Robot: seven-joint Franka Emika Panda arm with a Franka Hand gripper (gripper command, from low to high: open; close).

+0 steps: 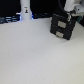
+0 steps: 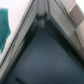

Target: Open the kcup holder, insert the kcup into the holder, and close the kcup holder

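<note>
At the kcup holder [image 1: 62,25], far on the counter [image 1: 35,55], your end effector [image 1: 69,16] sits just above its top edge; can't tell its spread. Kcup not visible.

One kcup holder [image 1: 62,25] with two pale handles [image 1: 63,21].

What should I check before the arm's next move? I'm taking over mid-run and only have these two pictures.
1. Gripper at the kcup holder: ok, it sits at the box's upper edge in the exterior view.
2. Gripper open or shut: cannot tell, too blurred.
3. Drawer open: cannot tell; both pale handles face front.
4. Kcup located: cannot tell; only a green patch shows at the wrist view's edge.
5. White table in front of the holder: ok.
</note>
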